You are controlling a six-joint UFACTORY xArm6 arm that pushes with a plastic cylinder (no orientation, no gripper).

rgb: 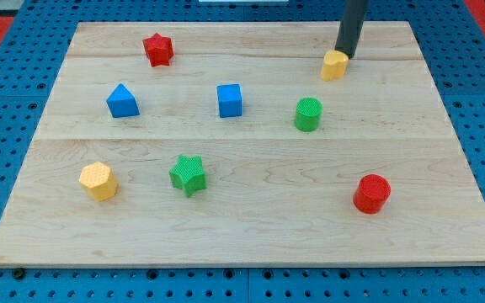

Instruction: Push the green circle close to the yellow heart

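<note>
Your arm carries no pincer, just a dark rod, so there's no open/closed state to report. My tip (343,57) sits at the view's top right, touching or just beside the upper right edge of the yellow heart (334,65). The green circle (307,114) stands apart from the heart, below and slightly to the view's left of it, w/ bare board btwn them; tip is not at it.

Moving outward you have:
- blue cube (230,100), left of the green circle
- blue triangle (123,101), further left
- red star (157,49), top left
- green star (188,174), lower centre
- yellow hexagon (98,180), bottom left
- red circle (371,194), bottom right

All rest on the wooden board (251,227).
</note>
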